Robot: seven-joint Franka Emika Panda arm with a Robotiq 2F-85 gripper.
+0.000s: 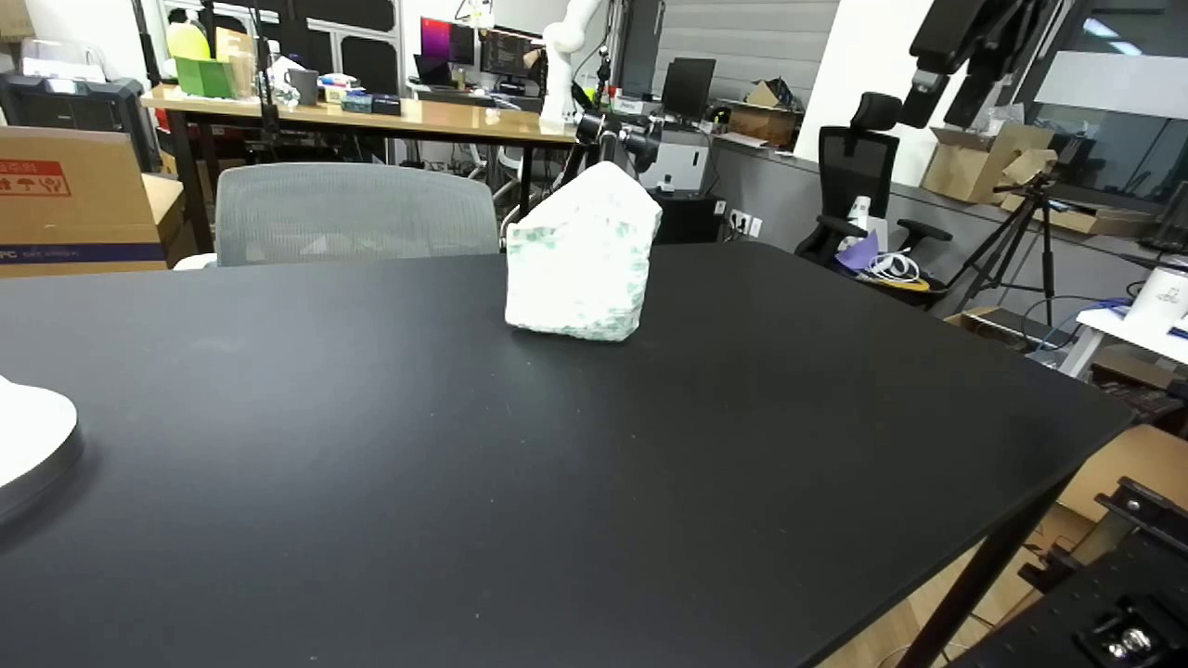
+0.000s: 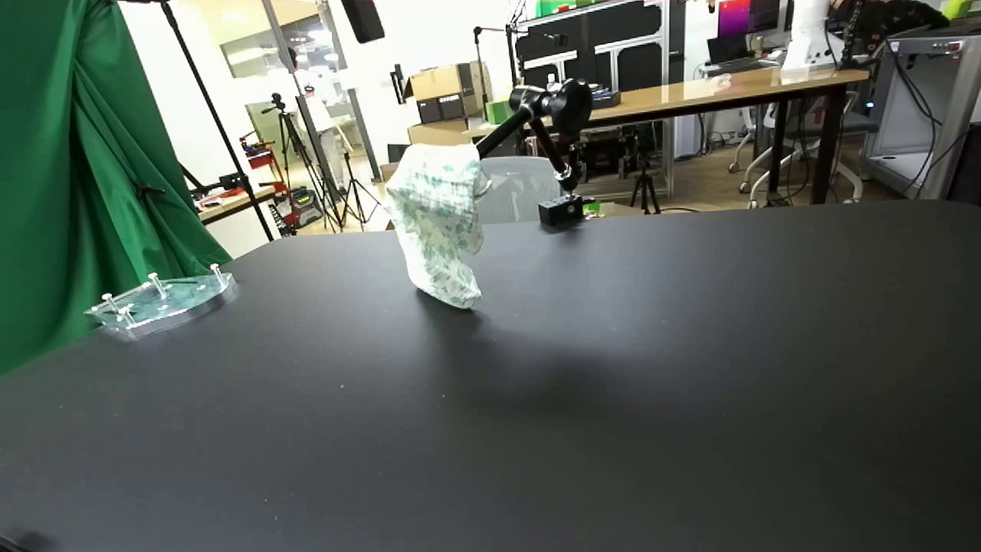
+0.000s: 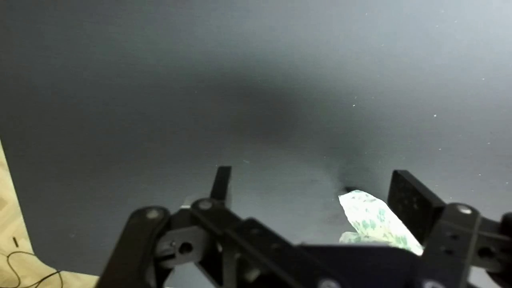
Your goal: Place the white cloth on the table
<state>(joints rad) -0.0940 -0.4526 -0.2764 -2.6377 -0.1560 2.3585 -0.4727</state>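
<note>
Above the black table point(image 1: 371, 482) hangs 1 gripper point(image 3: 314, 182), top R in an exterior view; its 2 fingers point(image 3: 414, 204) are spread v. wide, w/ table showing thru the gap in the wrist view. Both fingers are up in the air, well apart from the table.

1 white cloth point(image 1: 583, 264), green-patterned, stands upright toward the table's far edge in both exterior views. Its bottom edge is on or v. close to the table, can't tell which; also can't tell if smth. inside props it up. In the wrist view, part of it shows lower down, nr the R-hand finger of that view & partly hidden by gripper parts. In an exterior view the gripper is well apart from it.

Also counted, table: 1 black jointed stand point(image 2: 548, 146) just behind the cloth, base at the far edge; 1 clear plate point(image 2: 184, 295) w/ 4 upright posts point(image 2: 157, 285) that I can make out, nr the table's L edge in an exterior view; 1 white rounded obj. point(image 1: 32, 431), cut off by the view's edge, ID unclear.

Bkgd: 1 grey mesh chair point(image 1: 357, 213) just past the far edge, 1 black office chair point(image 1: 858, 167) off to the R, 1 wood-topped bench point(image 1: 445, 116) w/ 1 white robot arm point(image 1: 560, 65) on it, 1 green curtain point(image 2: 46, 192).
</note>
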